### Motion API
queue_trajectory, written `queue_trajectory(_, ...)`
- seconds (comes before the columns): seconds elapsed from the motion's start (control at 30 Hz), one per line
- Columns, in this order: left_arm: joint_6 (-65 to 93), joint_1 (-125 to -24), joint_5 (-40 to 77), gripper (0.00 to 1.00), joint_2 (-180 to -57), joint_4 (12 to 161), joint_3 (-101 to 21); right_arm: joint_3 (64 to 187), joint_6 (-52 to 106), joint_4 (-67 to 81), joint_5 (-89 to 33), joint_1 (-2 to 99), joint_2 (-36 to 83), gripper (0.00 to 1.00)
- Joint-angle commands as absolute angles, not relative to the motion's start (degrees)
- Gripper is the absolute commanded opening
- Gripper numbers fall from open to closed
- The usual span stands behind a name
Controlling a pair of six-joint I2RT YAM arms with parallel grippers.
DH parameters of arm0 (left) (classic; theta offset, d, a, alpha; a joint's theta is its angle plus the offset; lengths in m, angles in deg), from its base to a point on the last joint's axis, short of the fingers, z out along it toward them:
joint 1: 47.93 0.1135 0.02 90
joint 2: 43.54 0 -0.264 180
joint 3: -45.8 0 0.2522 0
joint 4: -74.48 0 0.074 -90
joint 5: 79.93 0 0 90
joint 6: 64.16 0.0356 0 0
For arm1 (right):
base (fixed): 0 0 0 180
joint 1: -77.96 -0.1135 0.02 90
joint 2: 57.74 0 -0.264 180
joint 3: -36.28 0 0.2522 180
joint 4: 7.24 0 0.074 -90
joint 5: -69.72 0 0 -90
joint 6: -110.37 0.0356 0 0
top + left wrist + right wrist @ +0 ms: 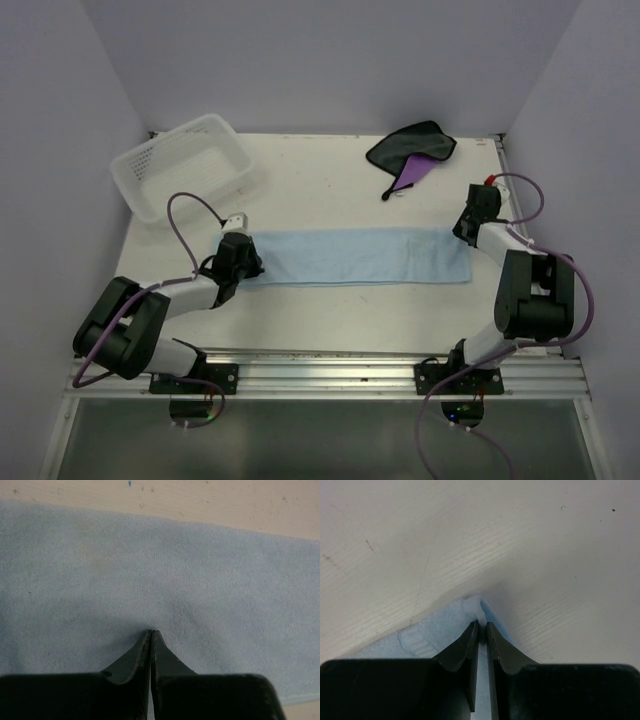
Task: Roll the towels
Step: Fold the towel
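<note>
Towel: light blue terry cloth (360,256), flat strip
Axis: L fingers (131,661) to R fingers (462,647)
L: closed atop
R: opening at corner

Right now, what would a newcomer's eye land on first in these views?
The light blue towel, spread flat as a long strip across the middle, with the left gripper shut at its left end and the right gripper opening at a right-end corner. The purple-and-dark towel lies crumpled at the far edge; a white basket sits far left.
</note>
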State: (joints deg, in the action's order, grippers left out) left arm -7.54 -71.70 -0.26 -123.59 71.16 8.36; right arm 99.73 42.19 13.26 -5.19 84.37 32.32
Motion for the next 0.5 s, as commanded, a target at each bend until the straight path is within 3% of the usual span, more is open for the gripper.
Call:
queue_trajectory(0.0,-6.67,-72.02,-1.53,0.05,-124.66,72.33,7.70,103.21,40.67,13.46,-3.67,84.46,35.59,0.16)
queue_trajectory(0.13,-7.02,-72.02,-2.49,0.05,-123.70,73.38,7.26,104.00,40.93,14.17,-3.76,84.46,35.34,0.33)
queue_trajectory(0.27,-7.03,-72.02,-3.29,0.05,-121.50,75.23,6.56,104.70,40.67,15.30,-4.11,84.37,32.00,0.41)
queue_trajectory(0.47,-7.91,-72.02,-5.31,0.19,-118.08,78.83,5.24,106.03,41.02,18.65,-5.52,84.37,27.78,0.50)
